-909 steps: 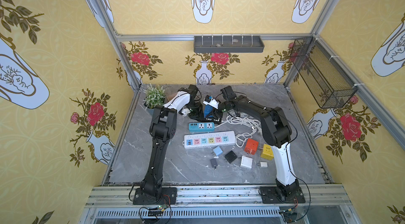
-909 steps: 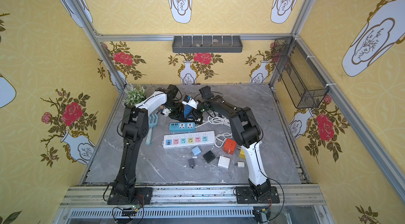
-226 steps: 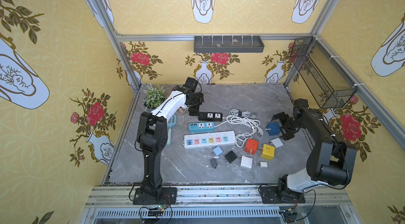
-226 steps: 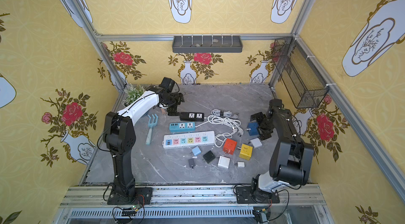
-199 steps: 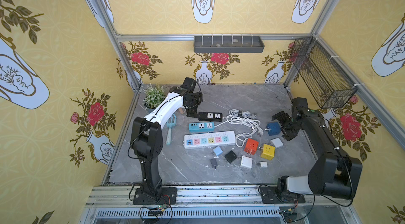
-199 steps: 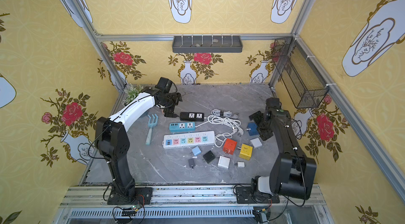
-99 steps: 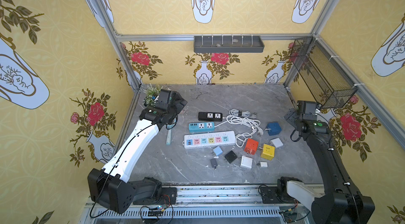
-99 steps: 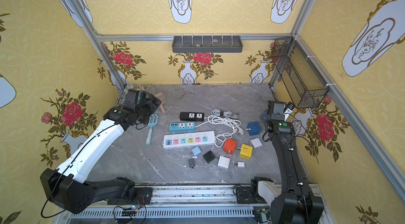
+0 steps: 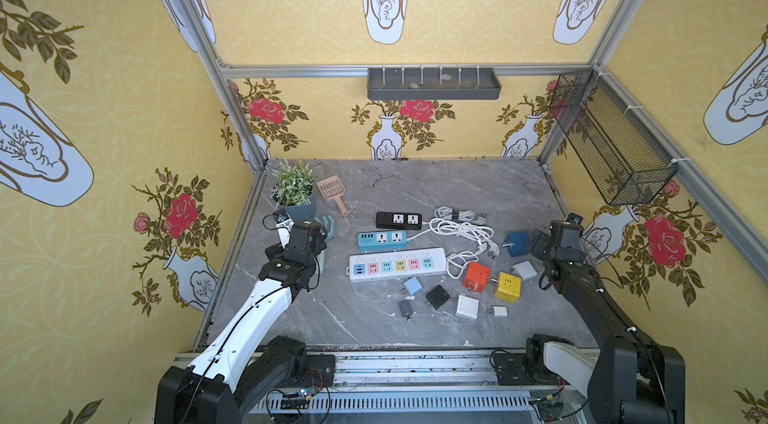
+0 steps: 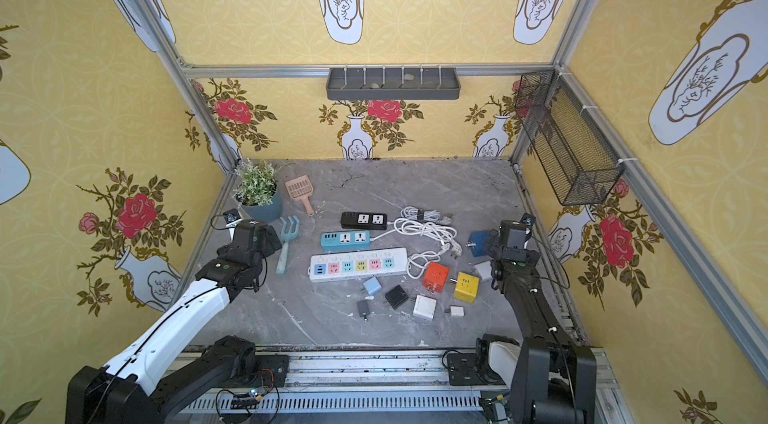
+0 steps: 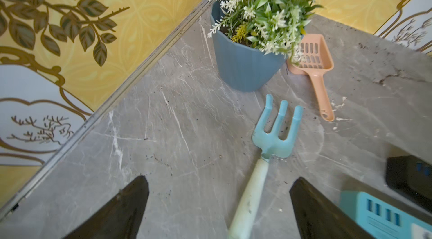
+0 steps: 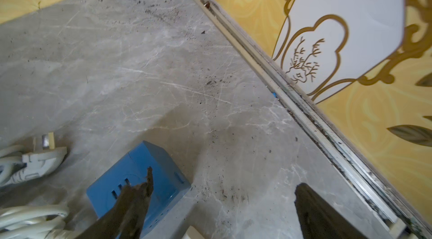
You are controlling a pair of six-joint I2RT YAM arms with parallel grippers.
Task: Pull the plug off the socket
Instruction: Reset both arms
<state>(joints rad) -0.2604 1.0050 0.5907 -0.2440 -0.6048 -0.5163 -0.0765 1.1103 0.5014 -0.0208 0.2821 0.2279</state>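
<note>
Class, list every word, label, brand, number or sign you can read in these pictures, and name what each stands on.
No text is legible.
Teal power strip: faint print, too blurred to read in the left wrist view.
White power strip: socket markings, too small in both top views.
Blue cube adapter: only slots, no print seen.

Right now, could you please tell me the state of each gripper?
Left gripper: open, holding nothing.
Right gripper: open, holding nothing.
</note>
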